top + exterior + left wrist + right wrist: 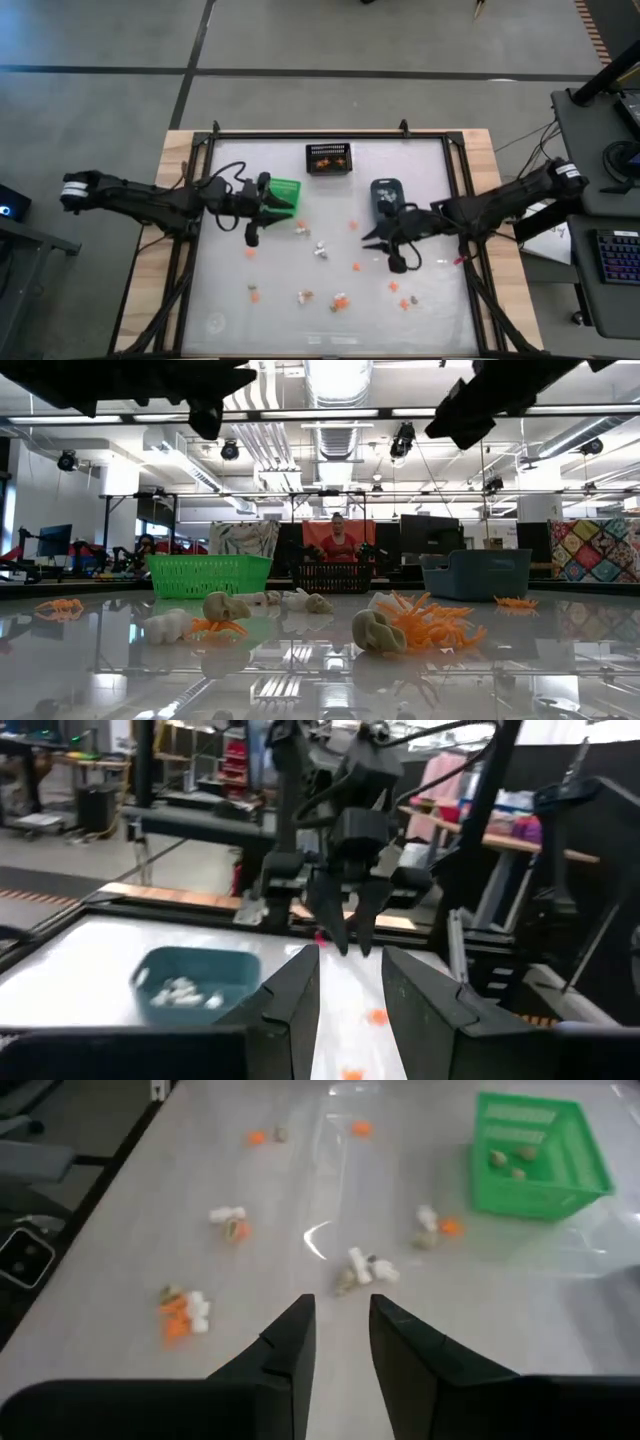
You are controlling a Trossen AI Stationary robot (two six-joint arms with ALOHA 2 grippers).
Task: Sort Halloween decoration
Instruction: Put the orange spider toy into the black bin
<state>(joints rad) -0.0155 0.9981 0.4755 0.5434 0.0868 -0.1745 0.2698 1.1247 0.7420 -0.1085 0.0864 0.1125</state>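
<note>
The left fingers [305, 995] stand slightly apart with nothing between them, beside the green bin [285, 192] near the surface's left edge. The right fingers [295, 1342], likewise narrowly parted and empty, hover by the blue-grey bin [385, 192]. Trinkets [321, 249] lie scattered across the surface's [230, 300] middle and front.
</note>
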